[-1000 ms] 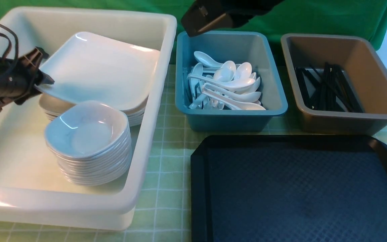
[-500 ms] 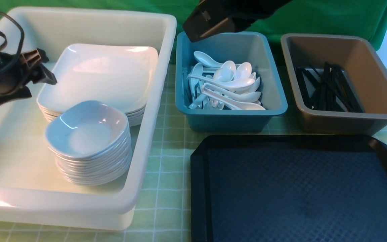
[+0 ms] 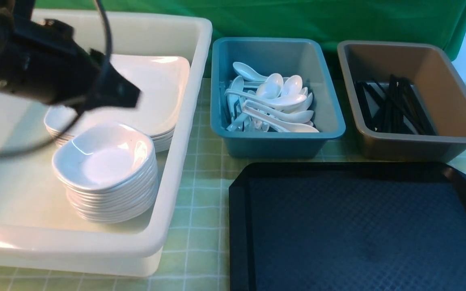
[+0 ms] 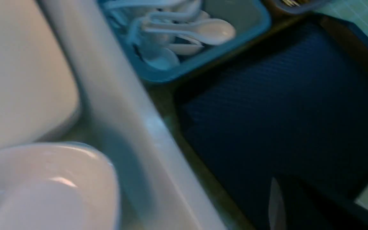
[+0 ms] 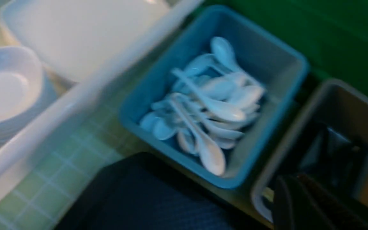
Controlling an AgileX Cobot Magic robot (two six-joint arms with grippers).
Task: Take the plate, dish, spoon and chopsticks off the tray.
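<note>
The black tray (image 3: 358, 226) lies at the front right with nothing on it. A large white plate (image 3: 158, 91) tops a stack in the white bin (image 3: 192, 101), and a stack of small white dishes (image 3: 103, 159) stands in front of it. White spoons (image 3: 275, 103) fill the blue bin (image 3: 330, 109). Black chopsticks (image 3: 395, 105) lie in the brown bin (image 3: 451, 101). My left gripper (image 3: 137, 96) hangs shut and empty above the plate stack. The right gripper (image 5: 294, 180) is shut, empty, above the brown bin's near corner (image 5: 267, 191), and is out of the front view.
A green checked cloth (image 3: 200, 202) covers the table, with a green backdrop (image 3: 338, 20) behind the bins. The left arm's black cable (image 3: 103, 36) loops over the white bin. The bins stand side by side behind the tray.
The plate dropped flat onto the stack as my left gripper let go. The left gripper then shut and swung right and up over the plates. The right arm left the front view.
</note>
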